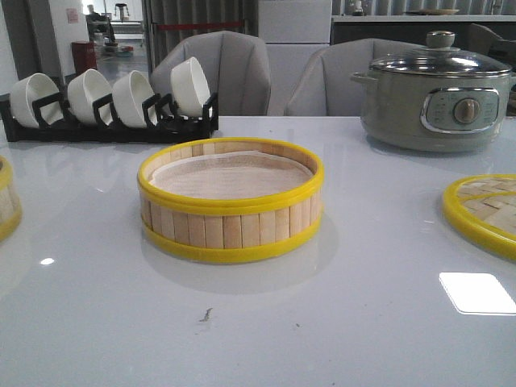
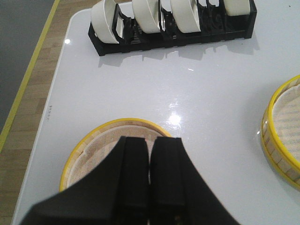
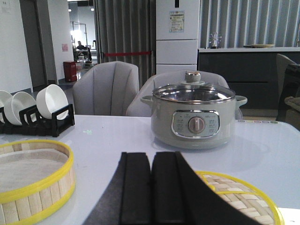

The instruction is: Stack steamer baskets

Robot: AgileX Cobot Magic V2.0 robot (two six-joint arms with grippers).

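Note:
One steamer basket [image 1: 230,201] with bamboo slat walls, yellow rims and a pale liner stands in the middle of the table; it also shows in the left wrist view [image 2: 283,129] and the right wrist view [image 3: 30,180]. A second steamer basket [image 1: 6,197] is cut by the left edge of the front view. My left gripper [image 2: 150,145] is shut and empty, hovering above this second basket [image 2: 93,145]. My right gripper [image 3: 151,161] is shut and empty, above the table beside the woven lid. Neither gripper shows in the front view.
A flat woven-bamboo lid [image 1: 486,211] with yellow rim lies at the right, also seen in the right wrist view [image 3: 239,197]. A grey-green electric pot [image 1: 435,93] stands at the back right. A black rack with white bowls [image 1: 109,105] stands at the back left.

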